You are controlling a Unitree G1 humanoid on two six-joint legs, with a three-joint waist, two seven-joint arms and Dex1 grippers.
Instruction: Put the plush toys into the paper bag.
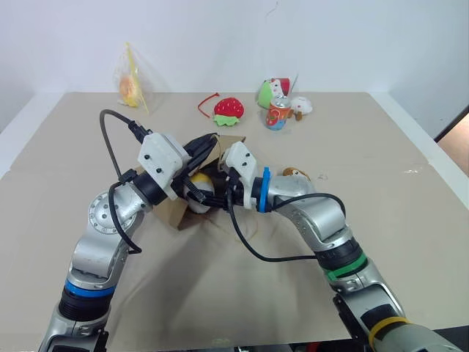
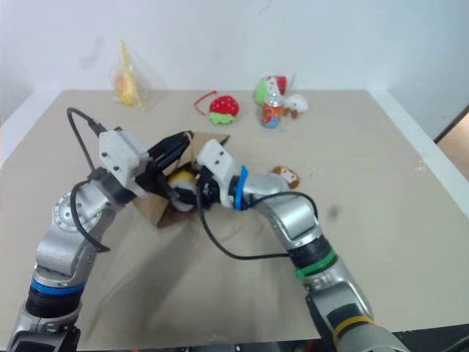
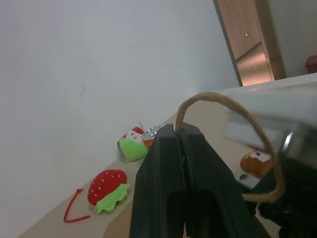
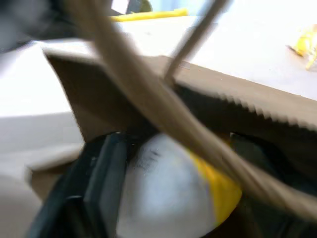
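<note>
The brown paper bag (image 1: 178, 213) lies on the table in front of me, its mouth lifted. My left gripper (image 3: 176, 133) is shut on the bag's twisted cord handle (image 3: 224, 102) and holds it up. My right gripper (image 4: 171, 166) reaches into the bag's mouth from the right. Its fingers (image 4: 99, 173) stand spread on either side of the yellow-and-white egg plush (image 4: 168, 198), which sits inside the bag's opening (image 1: 199, 185). The brown monkey plush (image 1: 297, 174) lies on the table just behind my right forearm, outside the bag.
At the back of the table lie a red strawberry plush (image 1: 229, 110) with a red cord, a cluster of small white-and-green toys with a can (image 1: 279, 108), and a clear yellowish plastic bag (image 1: 130, 84) at the far left. The table's right edge (image 1: 421, 139) runs close by.
</note>
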